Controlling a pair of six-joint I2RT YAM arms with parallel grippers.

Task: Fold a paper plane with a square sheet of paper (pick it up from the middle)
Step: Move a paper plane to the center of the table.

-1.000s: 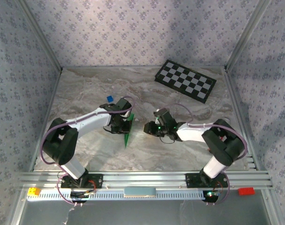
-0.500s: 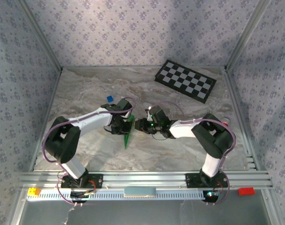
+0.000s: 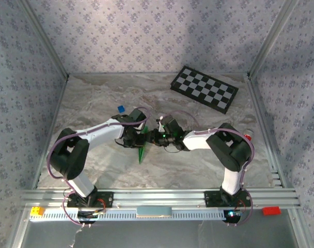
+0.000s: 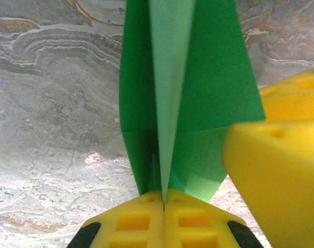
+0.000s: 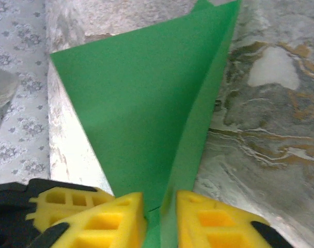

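Observation:
The square sheet of paper [image 3: 142, 150] is bright green and folded into a slim pointed shape, standing on edge at the table's middle with its tip toward the near edge. My left gripper [image 3: 138, 138] is shut on its centre fold [image 4: 170, 77], the yellow pads [image 4: 131, 219] pressed together on it. From the right, my right gripper [image 3: 150, 137] reaches the same paper. Its jaws [image 5: 161, 212] stand slightly apart, straddling a wing's folded edge [image 5: 146, 103]. One right finger [image 4: 281, 175] shows large in the left wrist view.
A black-and-white checkerboard [image 3: 204, 88] lies at the back right. A tiny blue block [image 3: 121, 109] sits just behind the left gripper. A yellow block [image 3: 37, 211] and a red block [image 3: 271, 210] rest on the front rail. Patterned walls enclose the marble table [image 3: 95, 98].
The right arm has stretched left across the table until its gripper met the paper, and its jaws have narrowed around a wing. The left gripper has stayed put, holding the paper.

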